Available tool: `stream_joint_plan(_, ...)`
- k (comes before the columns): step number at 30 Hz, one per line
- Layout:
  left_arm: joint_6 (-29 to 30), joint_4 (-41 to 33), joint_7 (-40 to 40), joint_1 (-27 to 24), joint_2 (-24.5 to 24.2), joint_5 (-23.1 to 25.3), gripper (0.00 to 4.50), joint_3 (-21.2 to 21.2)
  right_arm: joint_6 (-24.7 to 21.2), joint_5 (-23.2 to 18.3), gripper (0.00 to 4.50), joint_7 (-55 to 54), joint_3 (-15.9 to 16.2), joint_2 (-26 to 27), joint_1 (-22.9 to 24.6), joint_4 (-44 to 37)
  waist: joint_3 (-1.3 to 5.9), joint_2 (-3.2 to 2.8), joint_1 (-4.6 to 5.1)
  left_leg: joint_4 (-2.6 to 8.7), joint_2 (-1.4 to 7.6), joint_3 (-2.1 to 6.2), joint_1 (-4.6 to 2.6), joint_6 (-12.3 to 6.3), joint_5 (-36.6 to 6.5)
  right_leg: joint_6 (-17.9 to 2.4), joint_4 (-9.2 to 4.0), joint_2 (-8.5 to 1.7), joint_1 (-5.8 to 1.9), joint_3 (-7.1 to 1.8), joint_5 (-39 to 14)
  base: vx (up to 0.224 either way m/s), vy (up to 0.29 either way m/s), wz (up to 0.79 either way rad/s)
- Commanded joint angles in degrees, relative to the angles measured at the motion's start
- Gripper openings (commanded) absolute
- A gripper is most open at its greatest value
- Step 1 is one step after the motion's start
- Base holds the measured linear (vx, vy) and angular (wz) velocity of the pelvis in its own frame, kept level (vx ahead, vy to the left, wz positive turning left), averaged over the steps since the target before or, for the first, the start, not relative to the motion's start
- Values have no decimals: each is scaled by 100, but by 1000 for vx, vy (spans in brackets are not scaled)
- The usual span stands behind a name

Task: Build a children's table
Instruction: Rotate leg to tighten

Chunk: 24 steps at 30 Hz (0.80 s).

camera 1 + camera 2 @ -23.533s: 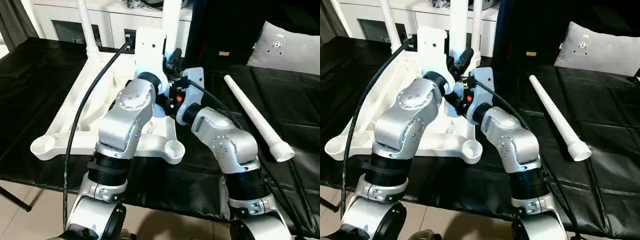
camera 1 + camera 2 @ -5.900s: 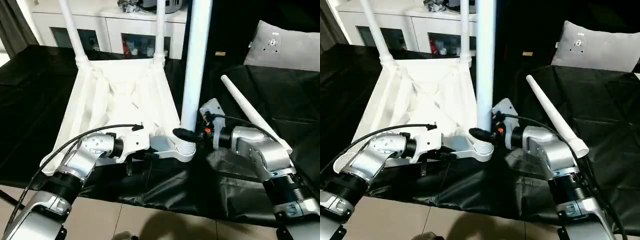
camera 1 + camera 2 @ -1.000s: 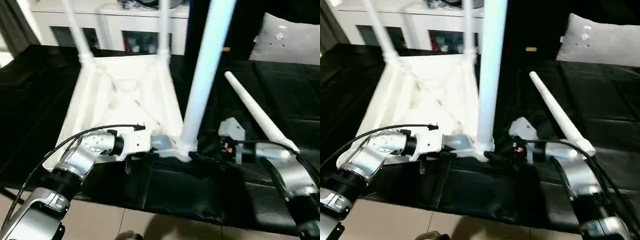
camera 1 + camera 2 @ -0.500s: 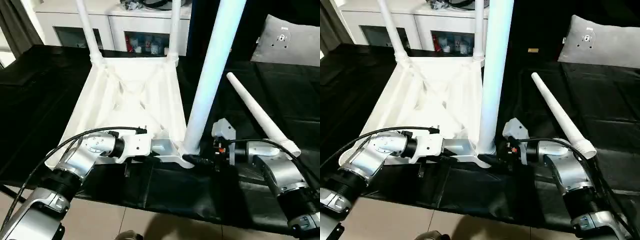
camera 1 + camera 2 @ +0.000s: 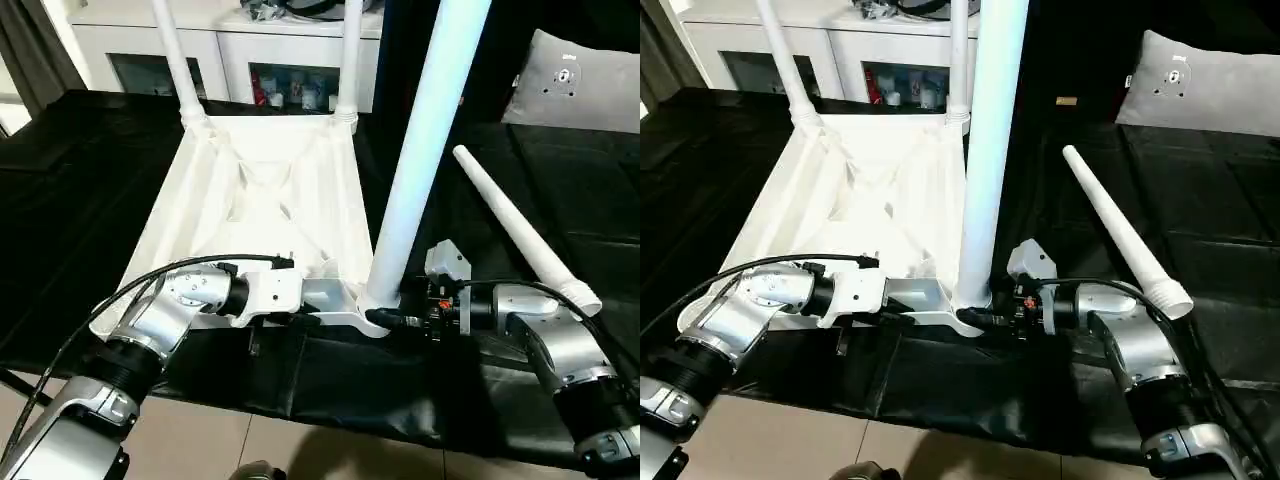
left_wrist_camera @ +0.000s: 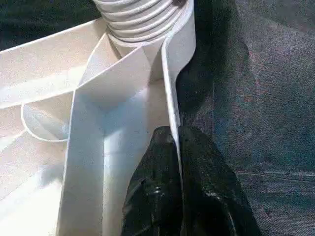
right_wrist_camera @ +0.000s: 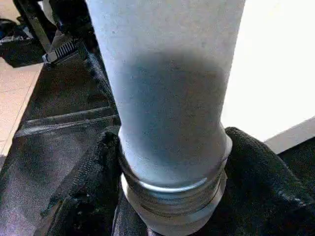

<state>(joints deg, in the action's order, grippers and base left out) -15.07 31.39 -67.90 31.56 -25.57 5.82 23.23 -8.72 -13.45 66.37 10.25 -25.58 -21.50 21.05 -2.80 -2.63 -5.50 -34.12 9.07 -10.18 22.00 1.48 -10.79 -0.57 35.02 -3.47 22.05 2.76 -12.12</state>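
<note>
The children's table top (image 5: 250,190) lies upside down on black cloth, ribbed underside up. Two white legs (image 5: 175,60) (image 5: 350,60) stand in its far corner sockets. A third leg (image 5: 420,150) stands in the near right socket, leaning slightly right. My right gripper (image 5: 385,318) is at that leg's threaded base (image 7: 167,98), with one black finger (image 7: 93,182) pressed against each side. My left gripper (image 6: 172,135) is shut on the top's thin near wall (image 6: 172,78), just left of that socket. A fourth leg (image 5: 515,230) lies loose on the cloth to the right.
Black cloth (image 5: 60,180) covers the work table, whose front edge runs just below my forearms, with floor beneath. A grey cushion (image 5: 580,85) lies at the back right. A white cabinet (image 5: 250,50) stands behind the table.
The view has shifted and steadied. My right gripper's fingers have drawn in around the base of the near right leg. The left gripper keeps its hold on the wall.
</note>
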Motion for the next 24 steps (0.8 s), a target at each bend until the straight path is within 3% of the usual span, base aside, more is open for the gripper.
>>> stream_joint_plan(1, 304, -212, 103, -186, 64, 276, 0, 255, -298, -156, 275, -210, 43, 230, 187, -299, 388, 44, 5, 361, 478, 142, -117, -467, -717, -1604, -304, -548, -242, -262, -18, 0, 0, 0)
stream_joint_plan(3, 635, -333, 356, -225, 131, 348, 0, 206, -463, -125, 274, -537, 24, 373, 254, -390, 369, 46, 27, 390, 485, 146, -119, -446, -767, -1596, -317, -546, -233, -261, -155, 0, 0, 0)
stream_joint_plan(4, 1042, -509, 609, -294, 313, 291, 0, 118, -511, 156, 274, -1133, 61, 579, 272, -366, 335, 2, 57, 405, 463, 152, -124, -341, -987, -1563, -365, -547, -209, -266, -551, 0, 0, 0)
stream_joint_plan(6, 1359, -662, 821, -347, 491, 224, 0, 43, -566, 278, 274, -1534, 33, 746, 281, -353, 285, 24, 101, 443, 450, 151, -149, -186, -1378, -1470, -440, -541, -189, -271, -1187, 0, 0, 0)
stream_joint_plan(7, 1564, -764, 960, -381, 609, 179, 0, -7, -609, 344, 274, -1784, 6, 857, 289, -351, 228, 34, 155, 482, 428, 189, -184, 79, -1935, -1195, -529, -570, -183, -279, -2309, 0, 0, 0)
stream_joint_plan(8, 1564, -764, 960, -381, 609, 179, 0, -7, -609, 344, 274, -1784, 6, 857, 289, -351, 228, 32, 175, 490, 428, 200, -205, 146, -2065, -1097, -553, -579, -173, -285, -2585, 0, 0, 0)
stream_joint_plan(9, 2052, -993, 1536, -447, 998, 239, 0, -102, -761, 383, 274, -2546, -163, 1329, 232, -255, 211, 28, 233, 509, 433, 231, -239, 250, -2333, -960, -592, -573, -135, -288, -2938, 0, 0, 0)
stream_joint_plan(11, 2471, -1129, 2107, -469, 1372, 366, 0, -160, -798, 531, 274, -3238, -271, 1708, 121, -111, 203, 28, 334, 522, 422, 273, -244, 346, -2542, -867, -620, -573, -110, -280, -3147, 0, 0, 0)
stream_joint_plan(12, 2471, -1129, 2107, -469, 1372, 366, 0, -160, -798, 531, 274, -3238, -271, 1708, 121, -111, 223, 44, 395, 521, 406, 284, -231, 349, -2538, -798, -624, -563, -113, -272, -3142, 0, 0, 0)
stream_joint_plan(13, 2731, -1178, 2487, -436, 1619, 452, 0, -201, -842, 636, 274, -3663, -326, 1899, 25, -3, 230, 131, 423, 514, 396, 280, -201, 302, -2469, -767, -635, -561, -129, -267, -3130, 0, 0, 0)
stream_joint_plan(14, 2828, -1159, 2675, -382, 1751, 484, 0, -233, -878, 670, 274, -3838, -345, 1978, -40, 76, 243, 70, 443, 501, 398, 273, -200, 231, -2333, -789, -638, -569, -108, -286, -2983, 0, 0, 0)
stream_joint_plan(15, 2848, -1133, 2741, -350, 1804, 491, 0, -246, -872, 690, 274, -3895, -344, 2005, -72, 117, 240, 99, 447, 493, 390, 261, -195, 192, -2294, -791, -645, -555, -101, -284, -2931, 0, 0, 0)
stream_joint_plan(17, 2897, -1064, 2901, -244, 1895, 599, 0, -260, -814, 750, 274, -4101, -388, 2089, -160, 236, 251, 101, 432, 473, 375, 228, -174, 49, -2071, -831, -646, -554, -99, -307, -2680, 0, 0, 0)
stream_joint_plan(18, 2916, -1056, 2919, -223, 1891, 633, 0, -254, -797, 737, 330, -4111, -416, 2107, -170, 247, 251, 101, 432, 473, 375, 228, -174, 49, -2071, -831, -646, -554, -99, -307, -2680, 0, 0, 0)
stream_joint_plan(24, 2977, -1093, 2921, -229, 1670, 838, 0, -238, -594, 734, 387, -4182, -659, 2096, -105, 188, 299, 67, 393, 468, 397, 187, -114, -138, -1525, -1105, -541, -531, -164, -308, -1537, 0, 0, 0)
